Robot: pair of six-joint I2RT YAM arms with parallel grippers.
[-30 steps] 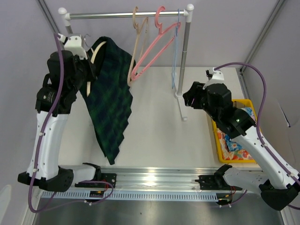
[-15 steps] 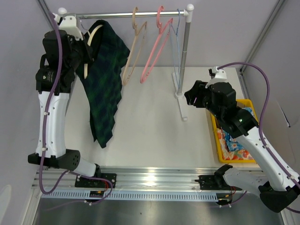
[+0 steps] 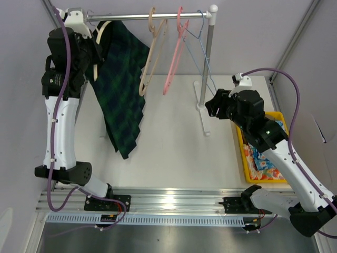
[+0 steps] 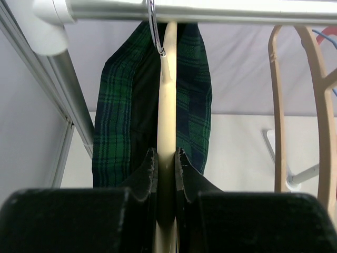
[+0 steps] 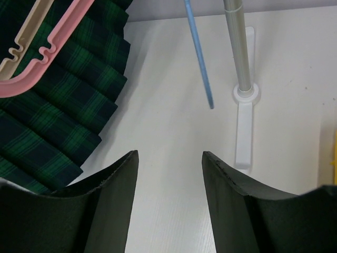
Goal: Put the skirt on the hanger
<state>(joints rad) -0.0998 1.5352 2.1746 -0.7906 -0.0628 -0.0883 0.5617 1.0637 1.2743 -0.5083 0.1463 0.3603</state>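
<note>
At upper left of the overhead view, we are clamping the hanger (image 4: pixel 167 105) narrowly in our left gripper (image 4: pixel 166 154), steadying its hook at the rail (image 4: pixel 221 9) so the draped skirt (image 3: pixel 124 100) is hanging free. Our right gripper (image 5: pixel 169 155) is waiting part open and empty at mid-right, the tan hanger (image 3: pixel 150 52) crowding close beside the skirt, with open table (image 3: pixel 174 137) at centre.

Tan hanger (image 4: pixel 278 121), pink hanger (image 5: pixel 23 79), blue hanger (image 5: pixel 199 52) on rail (image 3: pixel 131 17); floral cloth (image 3: pixel 263 161) in yellow bin (image 3: pixel 244 154)

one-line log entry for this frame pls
left gripper: shut on hanger | skirt: draped over hanger | hook: at rail | right gripper: open, empty, above table
</note>
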